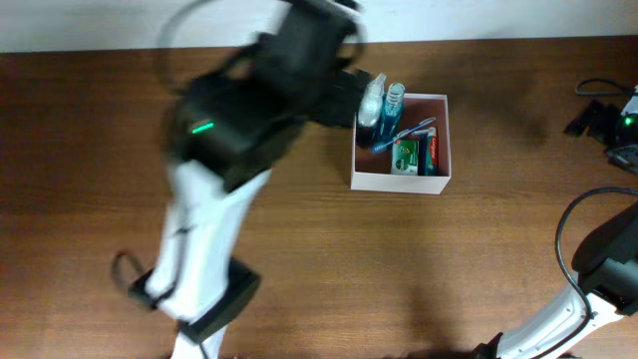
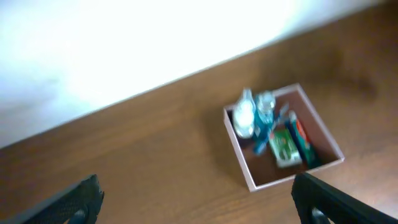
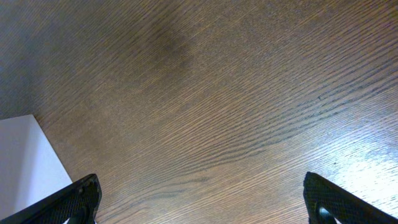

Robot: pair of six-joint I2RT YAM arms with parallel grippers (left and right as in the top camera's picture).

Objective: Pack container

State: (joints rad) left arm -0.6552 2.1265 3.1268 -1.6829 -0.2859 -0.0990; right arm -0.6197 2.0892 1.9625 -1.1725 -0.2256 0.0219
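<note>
The container (image 1: 399,182) is a square open box with white walls and a reddish-brown inside, standing at the back centre-right of the wooden table. Inside it are one clear-white bottle, one bottle with blue liquid (image 1: 384,105), a blue toothbrush (image 1: 411,131), a green packet (image 1: 405,155) and a dark red-edged item (image 1: 432,152). My left arm (image 1: 249,100) is motion-blurred and reaches over to the box's left; its fingers are hidden in the overhead view. In the left wrist view my left gripper (image 2: 199,211) is open and empty, above and short of the container (image 2: 295,174). My right gripper (image 3: 211,205) is open and empty over bare wood.
My right arm (image 1: 598,274) sits at the table's lower right corner. Black cables and my right gripper are at the far right edge. A white flat surface (image 3: 25,162) shows at the left of the right wrist view. A white wall (image 2: 124,43) borders the table's back edge.
</note>
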